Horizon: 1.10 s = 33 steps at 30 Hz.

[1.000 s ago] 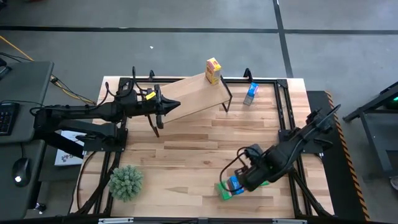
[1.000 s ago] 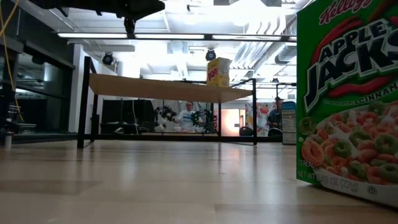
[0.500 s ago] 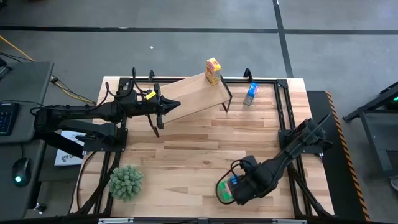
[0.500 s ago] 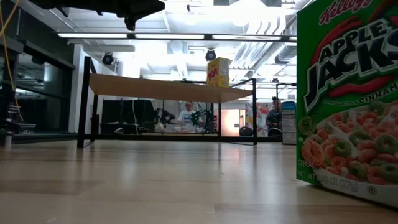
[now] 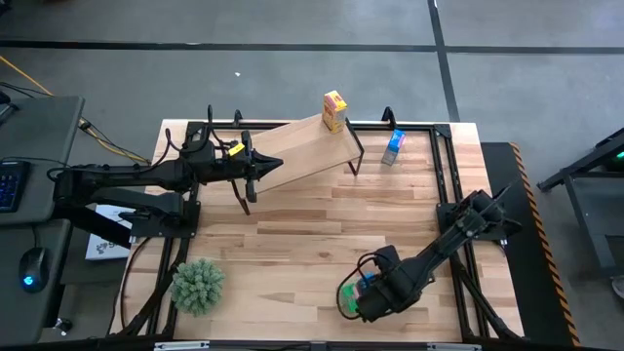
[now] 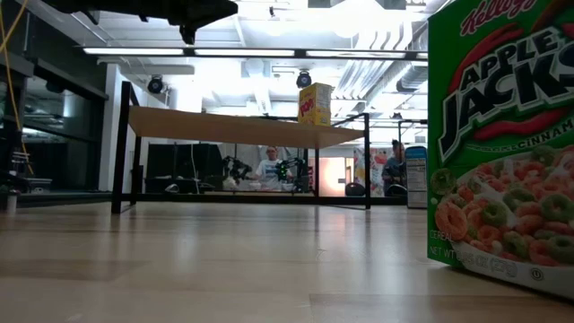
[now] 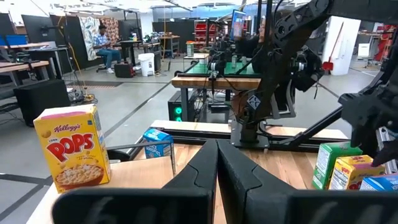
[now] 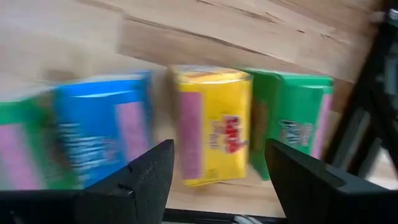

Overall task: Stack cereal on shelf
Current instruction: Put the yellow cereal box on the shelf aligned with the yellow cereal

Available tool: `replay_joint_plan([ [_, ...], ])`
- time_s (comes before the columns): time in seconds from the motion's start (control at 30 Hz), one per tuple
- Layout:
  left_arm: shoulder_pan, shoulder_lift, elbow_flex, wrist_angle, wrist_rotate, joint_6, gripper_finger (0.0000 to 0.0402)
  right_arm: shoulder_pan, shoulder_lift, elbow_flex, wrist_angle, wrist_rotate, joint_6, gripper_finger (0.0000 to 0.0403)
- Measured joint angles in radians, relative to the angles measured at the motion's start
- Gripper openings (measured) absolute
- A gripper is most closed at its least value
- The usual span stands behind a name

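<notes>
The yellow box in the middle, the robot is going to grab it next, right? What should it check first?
1. Right gripper open: ok.
2. Yellow box lined up between the fingers: ok.
3. Blue box and green box sit tight on either side, little room for the fingers: not ok.
4. Fingers down around the yellow box: not ok, they are short of it.
5. Free space on the shelf beside the Pops box: ok.
6. Left gripper shut, waiting by the shelf, out of the way: ok.

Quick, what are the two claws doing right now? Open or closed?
Left claw: closed, holding nothing, above the shelf.
Right claw: open, holding nothing, over the row of cereal boxes.
</notes>
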Motion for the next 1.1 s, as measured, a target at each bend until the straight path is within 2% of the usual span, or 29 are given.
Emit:
replay_joint_plan([
  [0.07, 0.000, 0.000, 0.000, 0.000, 0.000, 0.000, 0.0003, 0.002, 0.000, -0.024, 0.001, -0.023, -0.007, 0.0243],
  [0.23, 0.000, 0.000, 0.000, 0.000, 0.000, 0.000, 0.0003, 0.001, -0.009, -0.029, 0.004, 0.036, -0.007, 0.0243],
  [0.53, 0.000, 0.000, 0.000, 0.000, 0.000, 0.000, 0.0003, 0.002, -0.014, -0.030, 0.028, 0.042, -0.023, 0.0243],
  [0.7, 0.000, 0.000, 0.000, 0.000, 0.000, 0.000, 0.0003, -0.001, -0.014, -0.030, 0.048, 0.094, -0.025, 0.0243],
  [1.1, 0.000, 0.000, 0.000, 0.000, 0.000, 0.000, 0.0003, -0.021, -0.016, -0.092, 0.095, 0.064, -0.050, 0.0243],
])
